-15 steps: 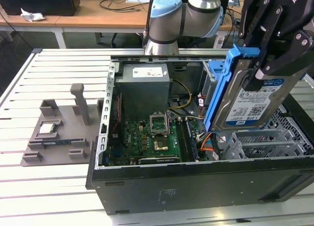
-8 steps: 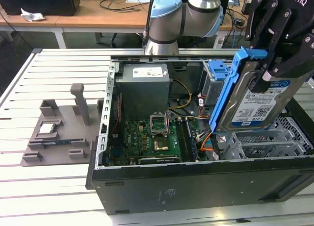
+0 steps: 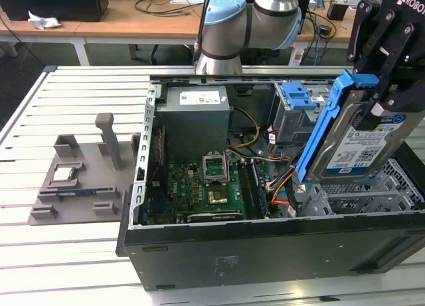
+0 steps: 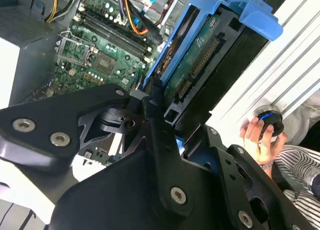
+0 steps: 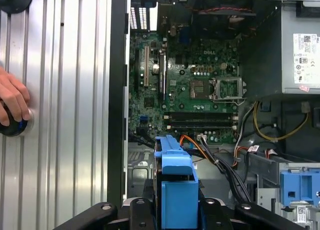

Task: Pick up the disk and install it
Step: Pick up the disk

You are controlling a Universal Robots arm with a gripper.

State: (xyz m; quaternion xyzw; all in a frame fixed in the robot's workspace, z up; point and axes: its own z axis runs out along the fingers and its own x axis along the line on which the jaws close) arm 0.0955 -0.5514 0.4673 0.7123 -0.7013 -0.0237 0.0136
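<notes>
The disk (image 3: 362, 143), a silver drive with a white-and-blue label in a blue carrier frame, hangs tilted above the open computer case (image 3: 265, 239), over its end at the exterior view's right. My black gripper (image 3: 386, 101) is shut on the disk's upper part. In the second wrist view the gripper (image 4: 156, 101) clamps the disk (image 4: 200, 55), whose green circuit side and connector face the camera. In the first wrist view the disk's blue carrier (image 5: 175, 182) stands between the gripper's (image 5: 176, 210) black links, above the case floor beside the motherboard.
A grey drive bay with a blue top (image 3: 302, 97) sits in the case behind the disk, with orange and black cables (image 3: 282, 186) nearby. Motherboard (image 3: 206, 186) and power supply (image 3: 196, 113) fill the case. A grey fixture (image 3: 80, 180) holds a small chip. A hand (image 5: 12, 103) rests on a knob.
</notes>
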